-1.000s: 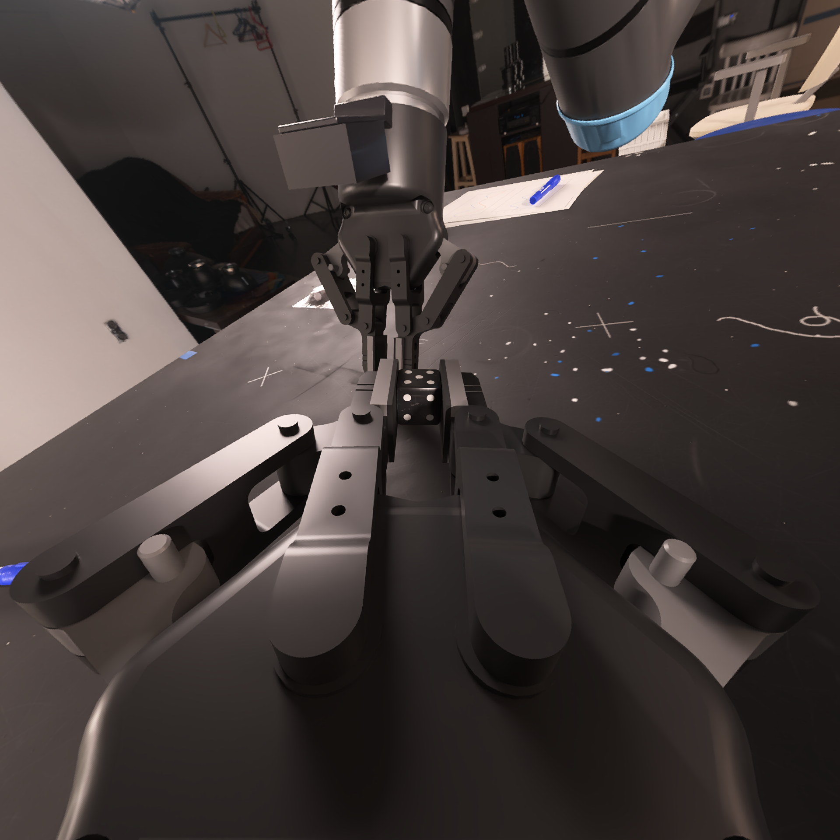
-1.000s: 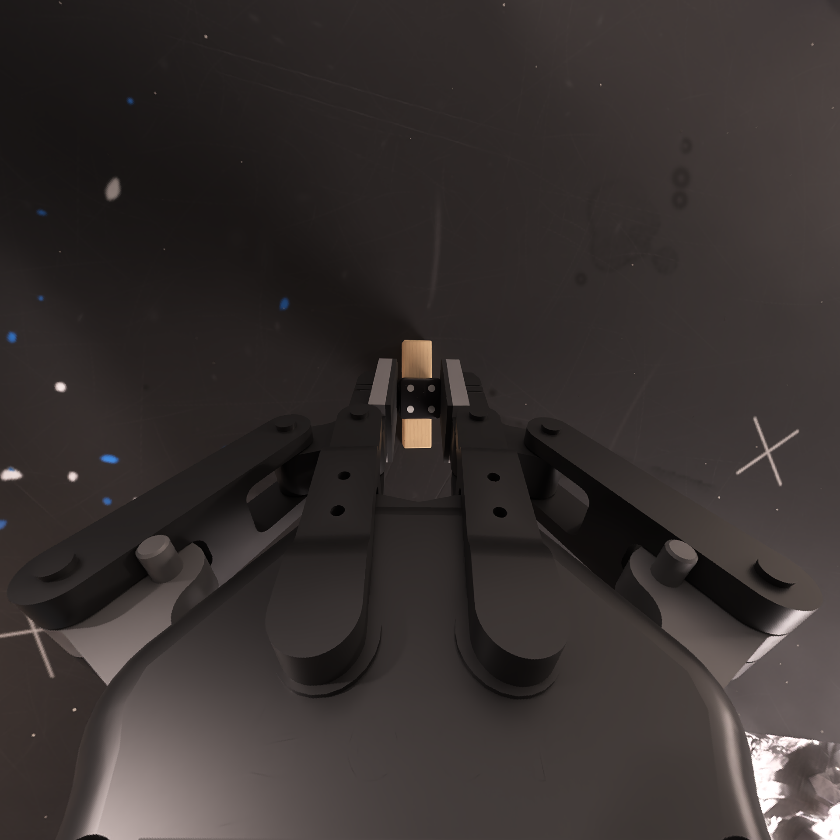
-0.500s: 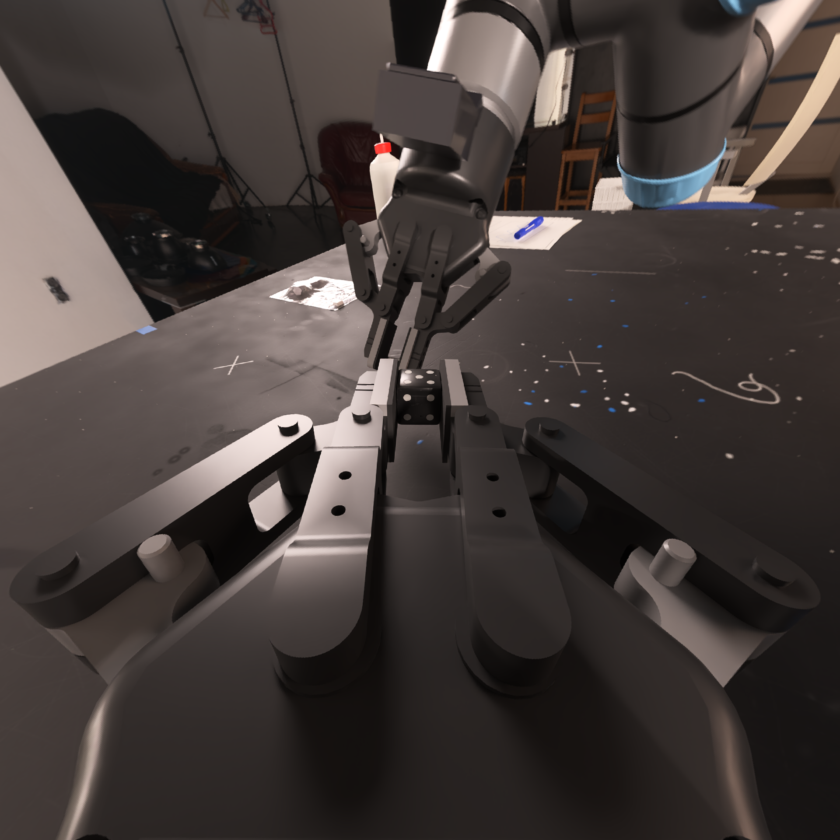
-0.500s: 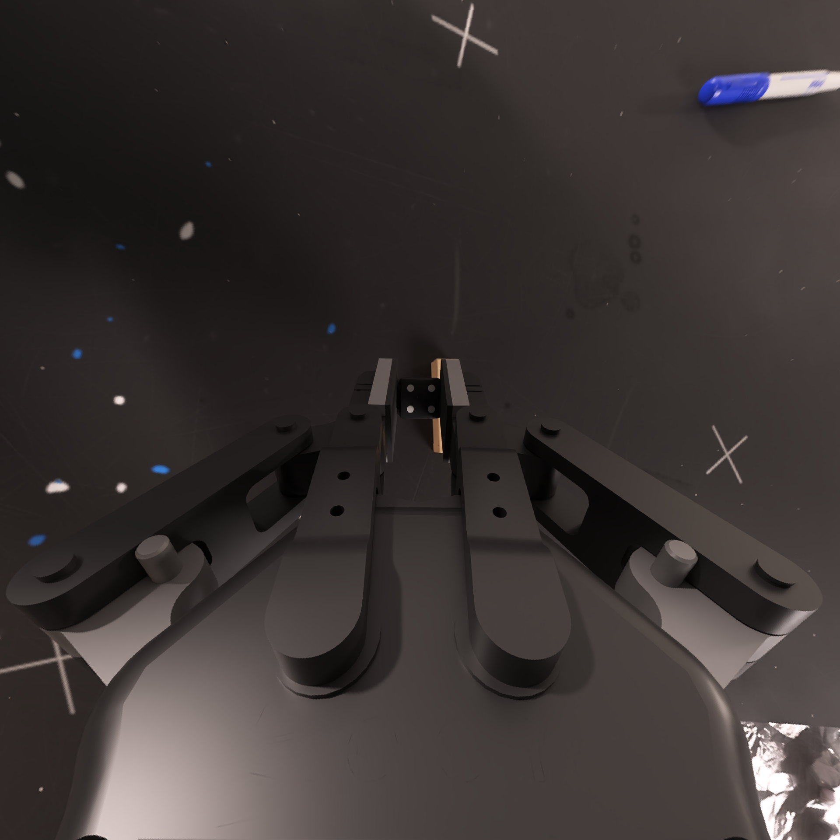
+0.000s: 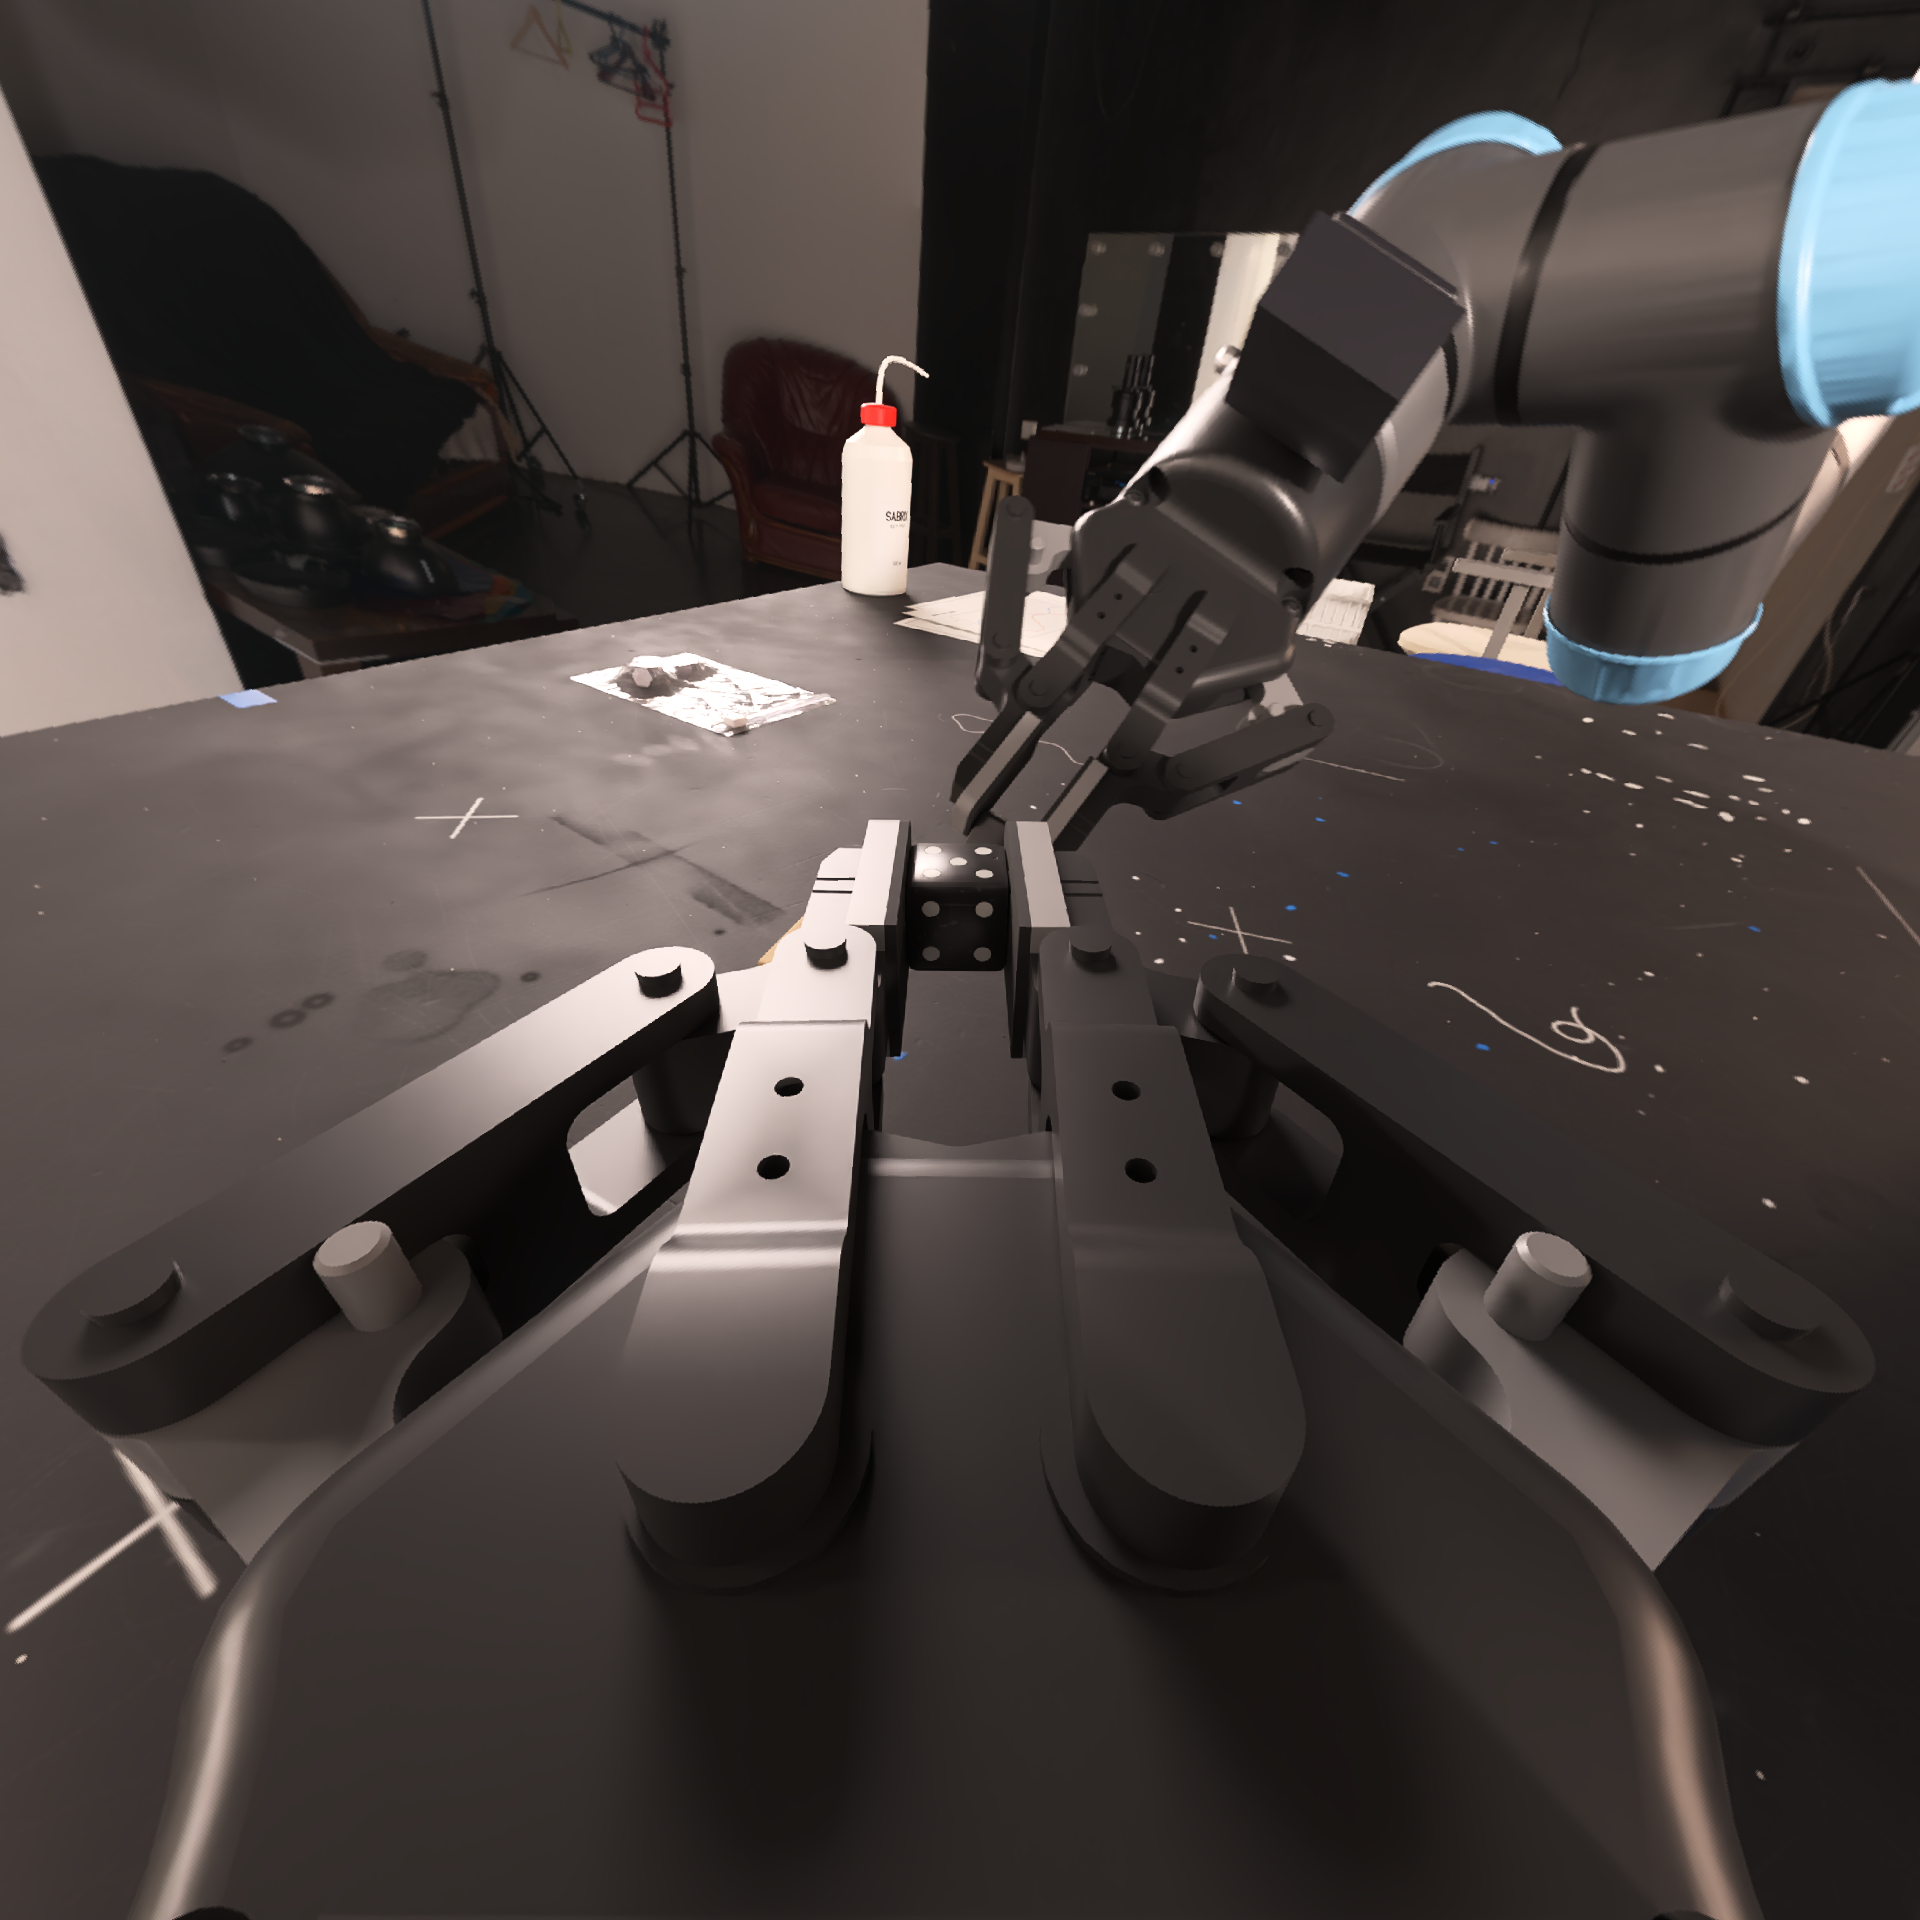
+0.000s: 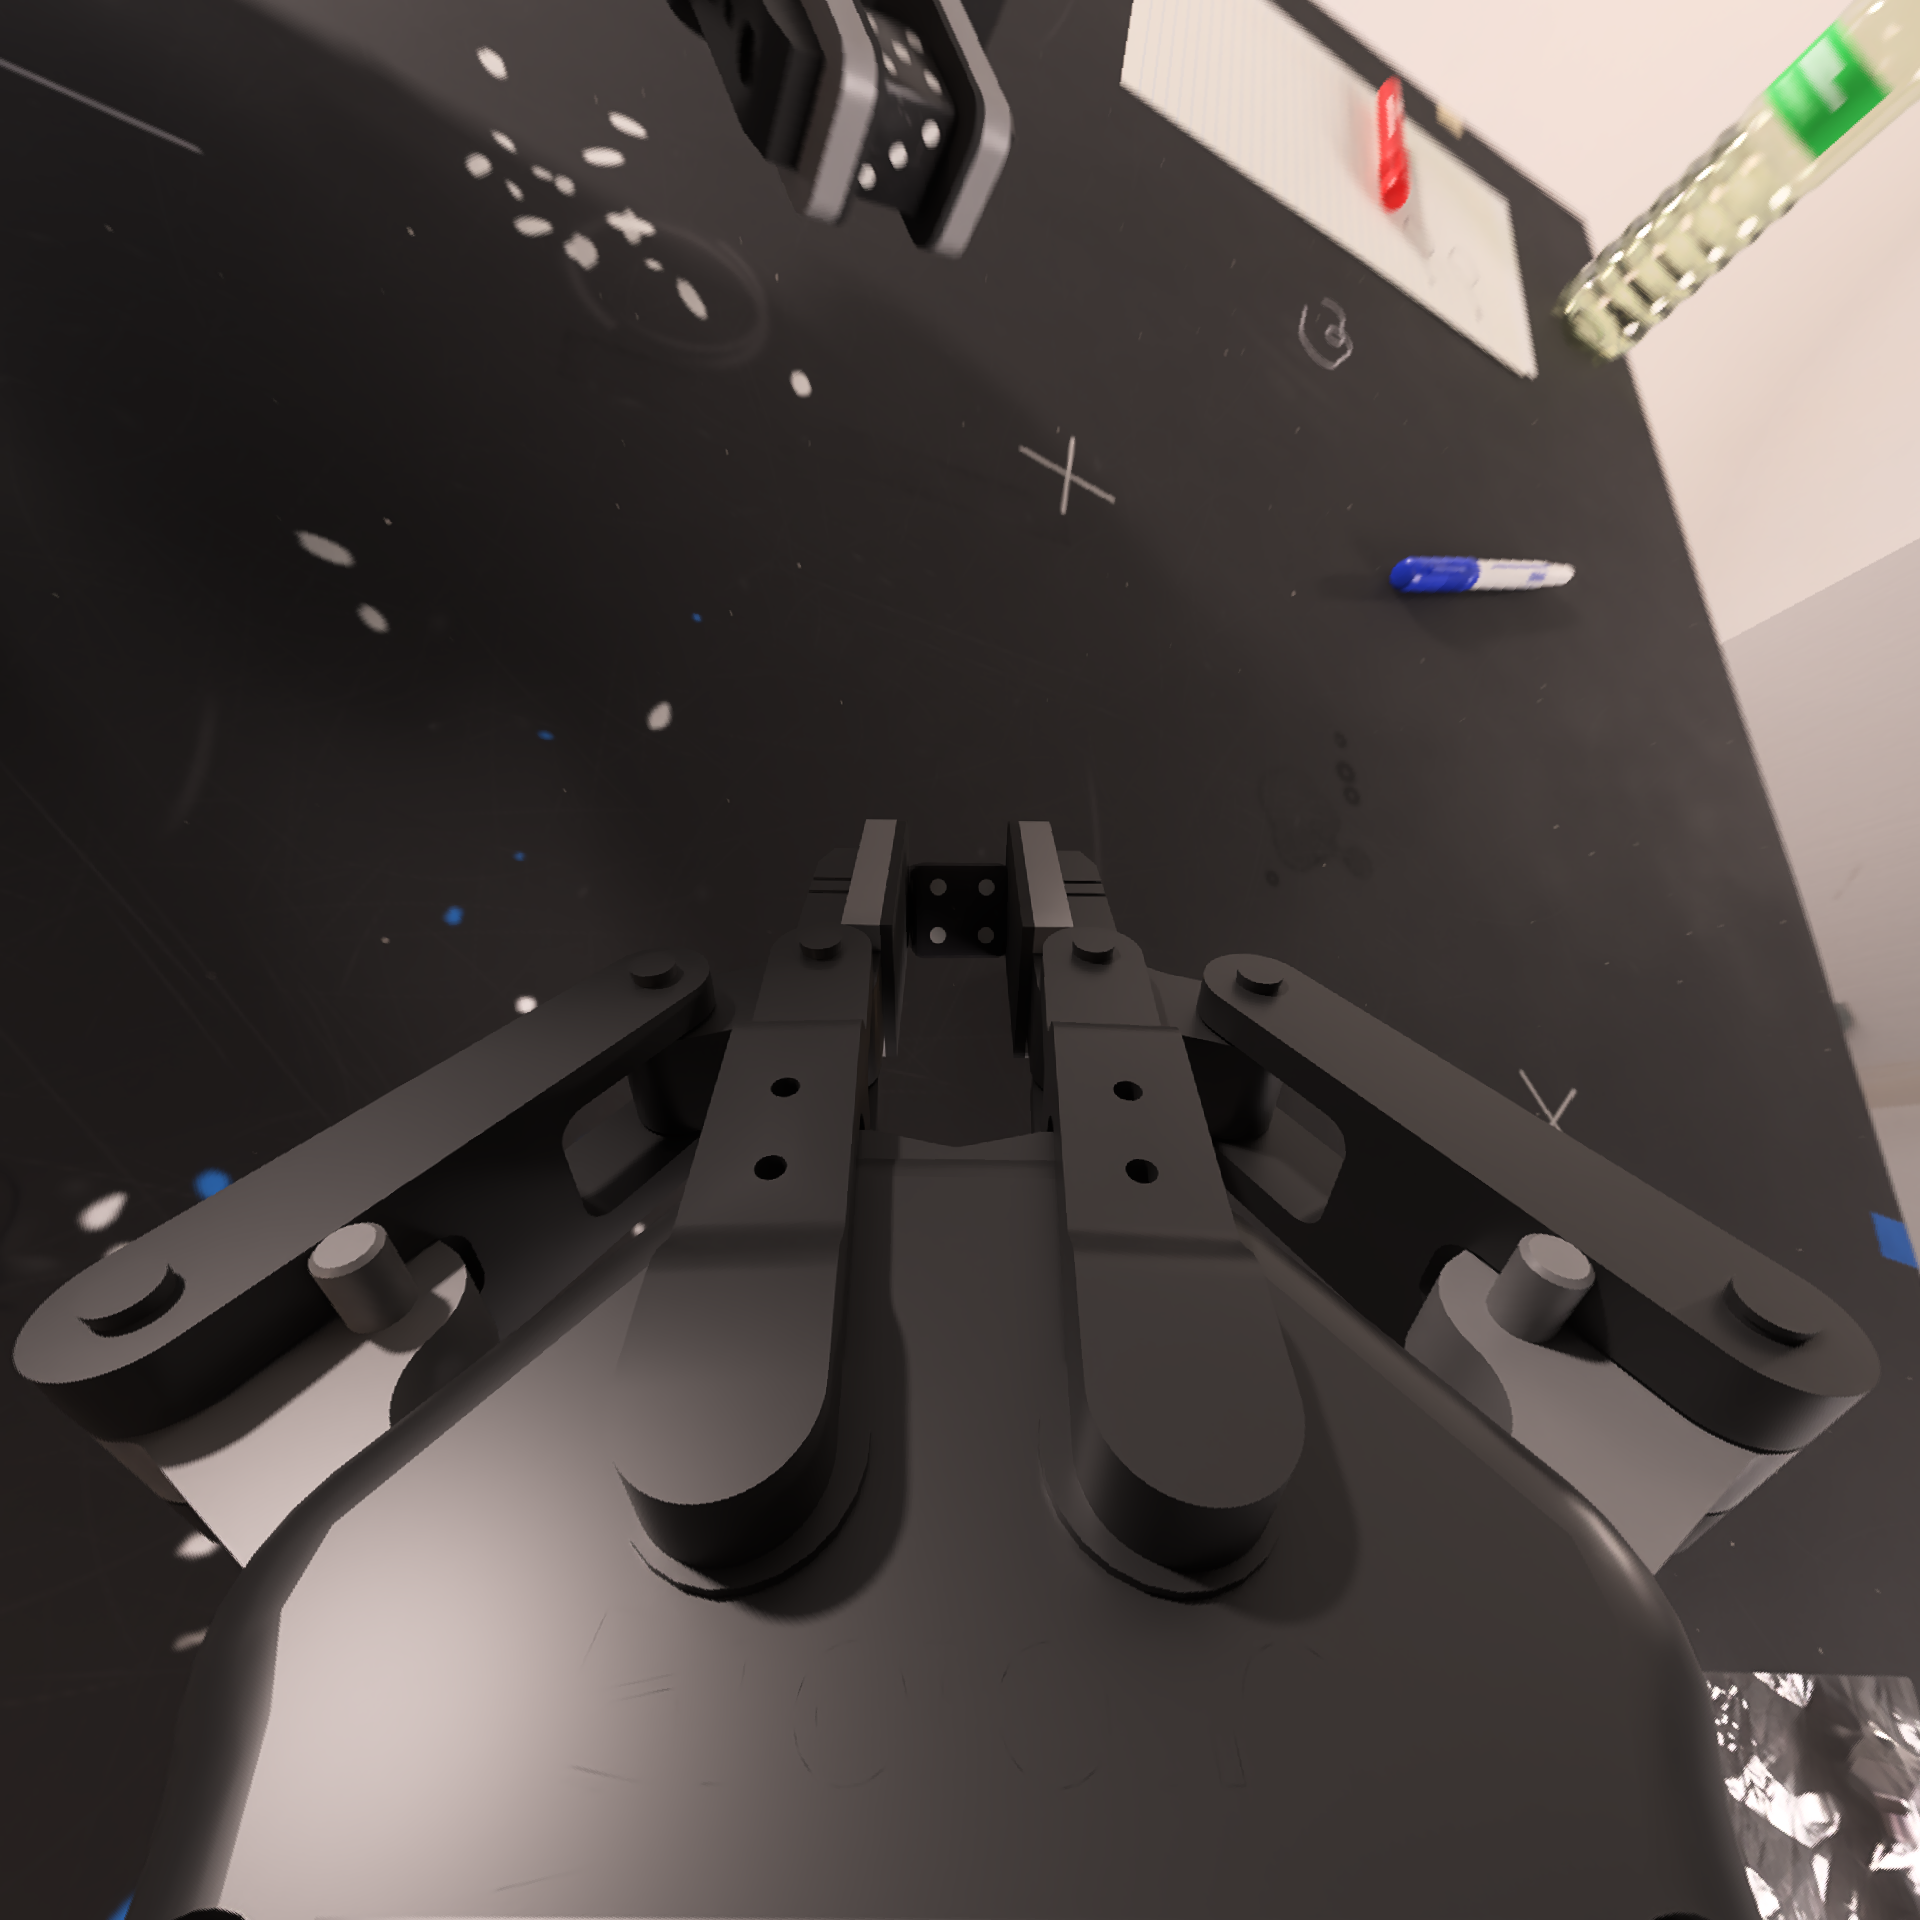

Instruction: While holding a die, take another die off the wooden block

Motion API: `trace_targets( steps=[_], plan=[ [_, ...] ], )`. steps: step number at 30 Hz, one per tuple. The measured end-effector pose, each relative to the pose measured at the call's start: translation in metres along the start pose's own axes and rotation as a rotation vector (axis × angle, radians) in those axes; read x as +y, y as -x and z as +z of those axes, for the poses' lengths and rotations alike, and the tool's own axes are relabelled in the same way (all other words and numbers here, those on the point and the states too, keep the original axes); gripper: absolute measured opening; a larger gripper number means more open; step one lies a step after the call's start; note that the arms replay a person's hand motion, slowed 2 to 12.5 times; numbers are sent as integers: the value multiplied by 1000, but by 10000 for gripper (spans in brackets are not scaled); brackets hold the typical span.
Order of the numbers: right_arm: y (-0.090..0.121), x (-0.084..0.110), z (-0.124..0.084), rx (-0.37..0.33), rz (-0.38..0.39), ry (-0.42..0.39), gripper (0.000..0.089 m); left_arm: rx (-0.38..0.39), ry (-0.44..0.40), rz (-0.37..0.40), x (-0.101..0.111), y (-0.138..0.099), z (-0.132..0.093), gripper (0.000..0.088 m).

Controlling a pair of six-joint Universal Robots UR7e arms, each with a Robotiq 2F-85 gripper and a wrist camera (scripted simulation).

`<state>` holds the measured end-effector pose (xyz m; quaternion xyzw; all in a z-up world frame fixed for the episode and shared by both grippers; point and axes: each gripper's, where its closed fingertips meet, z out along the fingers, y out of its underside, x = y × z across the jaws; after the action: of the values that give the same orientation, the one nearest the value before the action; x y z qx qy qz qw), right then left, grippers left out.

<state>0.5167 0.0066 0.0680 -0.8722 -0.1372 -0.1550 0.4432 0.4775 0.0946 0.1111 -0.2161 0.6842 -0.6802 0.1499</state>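
- The left gripper (image 5: 958, 899) is clamped on a black die with white pips (image 5: 958, 906), one pad on each side, held clear above the dark worktop (image 5: 520, 883).
- The right gripper (image 6: 956, 904) is clamped on a second black die (image 6: 958, 912), its four-pip face towards the wrist camera, also held off the worktop.
- In the left wrist view the right gripper (image 5: 1023, 800) hangs tilted just beyond the left gripper's fingertips, close to them.
- In the right wrist view the left gripper (image 6: 902, 125) shows at the top edge, its die (image 6: 899, 109) between the pads.
- A thin tan sliver (image 5: 777, 943) shows beside the left gripper's finger; whether it is the wooden block cannot be told.
- A white squeeze bottle with a red cap (image 5: 876, 499) stands at the worktop's far edge, beside sheets of paper (image 5: 940, 613).
- A blue marker (image 6: 1481, 574) lies near one worktop edge; a red pen (image 6: 1390, 145) rests on a paper sheet (image 6: 1278, 135) towards a corner.
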Motion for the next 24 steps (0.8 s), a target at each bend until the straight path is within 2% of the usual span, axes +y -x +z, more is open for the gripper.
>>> trace_targets(
  steps=[7, 12, 17, 24],
  plan=[
    [15, -14, -13, 100, -34, -111, 168, 11, 13, -68, 4, 1, 2, 158],
    [25, -19, -22, 179, -67, -157, 168, 47, 51, -140, 10, -2, 5, 158],
    [33, -23, -28, 249, -117, -176, 168, 129, 118, -252, 20, -12, 11, 158],
    [45, -23, -32, 284, -144, -146, 168, 252, 166, -415, 25, -27, 14, 158]
  ],
)
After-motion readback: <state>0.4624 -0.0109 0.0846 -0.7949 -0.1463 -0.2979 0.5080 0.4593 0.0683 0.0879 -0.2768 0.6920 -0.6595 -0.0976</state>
